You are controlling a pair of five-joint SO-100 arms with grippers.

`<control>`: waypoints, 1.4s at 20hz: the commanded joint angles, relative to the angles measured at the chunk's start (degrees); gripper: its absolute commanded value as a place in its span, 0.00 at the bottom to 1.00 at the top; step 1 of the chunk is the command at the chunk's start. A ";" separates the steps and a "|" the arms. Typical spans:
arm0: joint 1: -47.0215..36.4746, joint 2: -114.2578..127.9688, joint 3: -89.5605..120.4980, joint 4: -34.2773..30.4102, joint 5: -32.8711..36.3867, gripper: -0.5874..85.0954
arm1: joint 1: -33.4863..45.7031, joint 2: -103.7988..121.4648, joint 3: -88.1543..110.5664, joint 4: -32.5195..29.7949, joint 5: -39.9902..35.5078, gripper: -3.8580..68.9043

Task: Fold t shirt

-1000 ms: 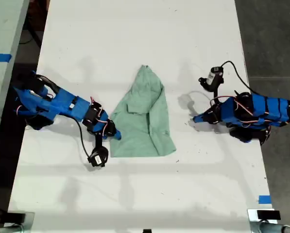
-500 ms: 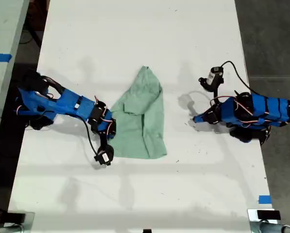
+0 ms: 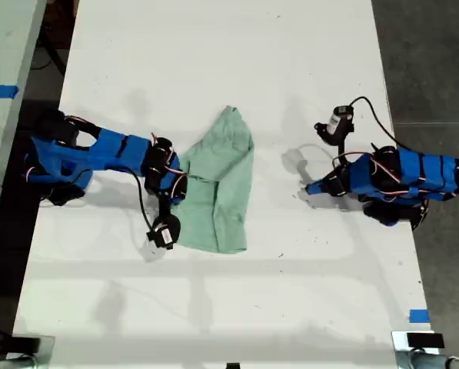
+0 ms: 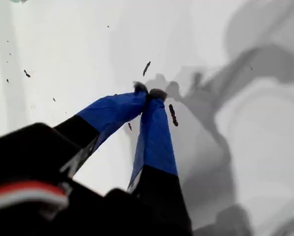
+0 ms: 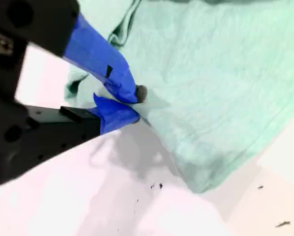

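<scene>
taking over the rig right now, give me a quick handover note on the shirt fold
My second gripper: shut on the t shirt's edge, at the exterior view's left.
My first gripper: jaws shut, empty, on the bare table at the exterior view's right, clear of the cloth.
T shirt: mid-table, wrinkled, bunched into a narrow, uneven strip, pointed end toward the exterior view's top.
Done: a rough lengthwise fold at most.
Left: lay the held edge over, release, then fold end to end.

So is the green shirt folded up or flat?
Partly folded: the t shirt lies bunched and doubled over, my second gripper pinching its edge.
</scene>
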 commanded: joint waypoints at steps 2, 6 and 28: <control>-2.11 -7.29 -20.21 -0.26 9.67 0.00 | 0.09 0.88 3.34 0.09 -1.05 0.07; -2.29 -12.57 -21.62 -16.61 20.39 0.13 | 0.09 0.88 3.25 0.09 -1.05 0.07; -22.41 123.22 111.45 -37.27 15.82 0.01 | 0.09 0.88 3.25 0.09 -0.97 0.07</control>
